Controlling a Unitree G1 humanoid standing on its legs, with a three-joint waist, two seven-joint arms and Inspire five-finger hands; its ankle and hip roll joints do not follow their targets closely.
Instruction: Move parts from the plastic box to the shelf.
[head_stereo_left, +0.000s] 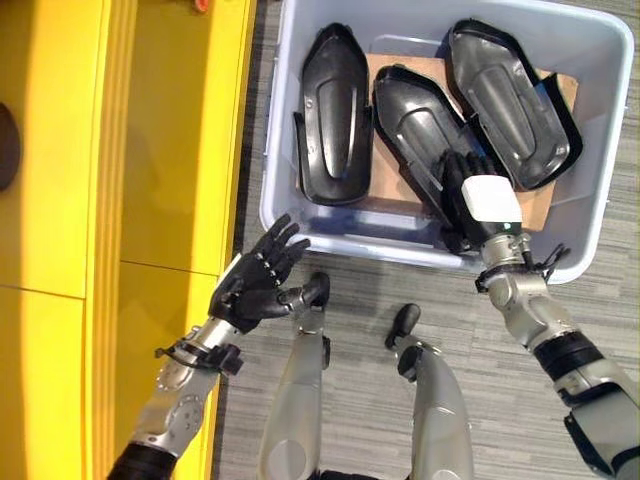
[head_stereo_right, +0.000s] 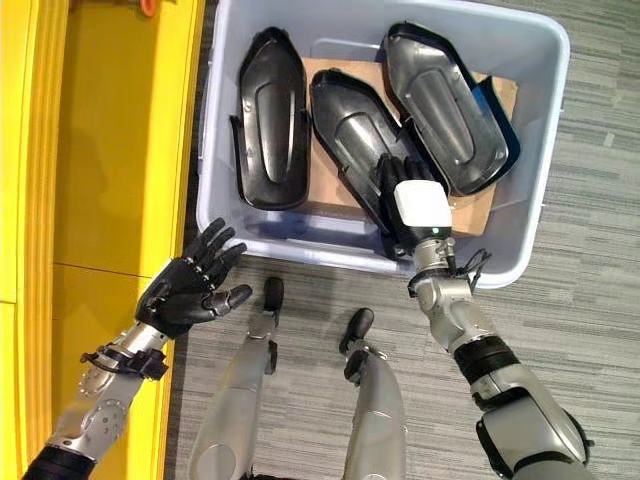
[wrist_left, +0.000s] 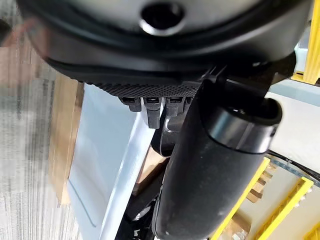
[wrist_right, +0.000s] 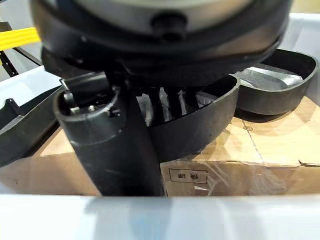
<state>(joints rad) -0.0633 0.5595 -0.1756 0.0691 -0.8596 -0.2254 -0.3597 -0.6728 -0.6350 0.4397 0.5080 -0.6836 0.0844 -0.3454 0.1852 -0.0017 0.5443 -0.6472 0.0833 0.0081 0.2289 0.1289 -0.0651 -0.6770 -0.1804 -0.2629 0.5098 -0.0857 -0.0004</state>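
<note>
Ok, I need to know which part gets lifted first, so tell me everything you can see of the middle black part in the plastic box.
The middle black part is a long, glossy, dark plastic shell with a raised rim and a hollow inner face turned upward. It lies on brown cardboard inside the grey plastic box, between two similar shells and angled toward the right one. The right hand reaches over the box's near wall and has its fingers inside the near end of the shell, with the thumb outside the rim.
</note>
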